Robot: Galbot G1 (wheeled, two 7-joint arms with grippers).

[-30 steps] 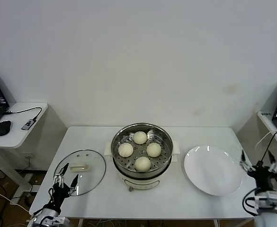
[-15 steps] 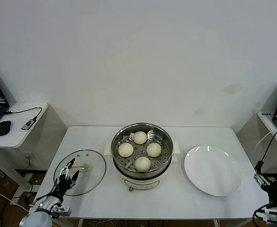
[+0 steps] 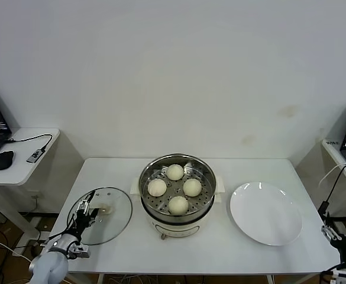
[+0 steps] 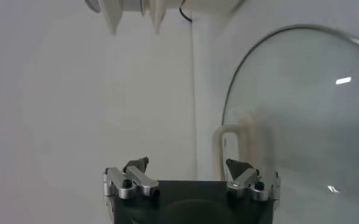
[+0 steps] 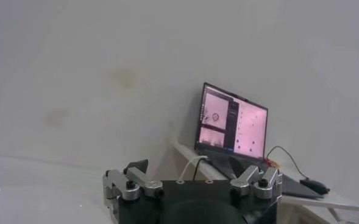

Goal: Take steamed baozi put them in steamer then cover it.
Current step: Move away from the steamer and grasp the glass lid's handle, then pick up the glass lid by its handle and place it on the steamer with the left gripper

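Observation:
Four cream-white baozi [image 3: 174, 171] sit on the perforated tray inside the steel steamer [image 3: 177, 214] at the table's middle. The clear glass cover [image 3: 115, 222] lies flat on the table left of the steamer, with its cream handle [image 3: 106, 209] at the centre. My left gripper [image 3: 86, 212] is open and empty over the cover's left part, just short of the handle. In the left wrist view the gripper [image 4: 187, 165] is open, with the handle [image 4: 231, 146] just ahead of one finger and the cover [image 4: 307, 122] beyond. My right gripper [image 3: 336, 235] is open, well above table height, beyond the table's right edge.
A flat white plate [image 3: 266, 213] lies right of the steamer. A side table [image 3: 25, 168] with a mouse and laptop stands at the far left. Another laptop [image 5: 233, 125] sits on a shelf at the right.
My left gripper has moved forward over the cover, closer to its handle. My right gripper has dropped and pulled back toward the bottom right corner.

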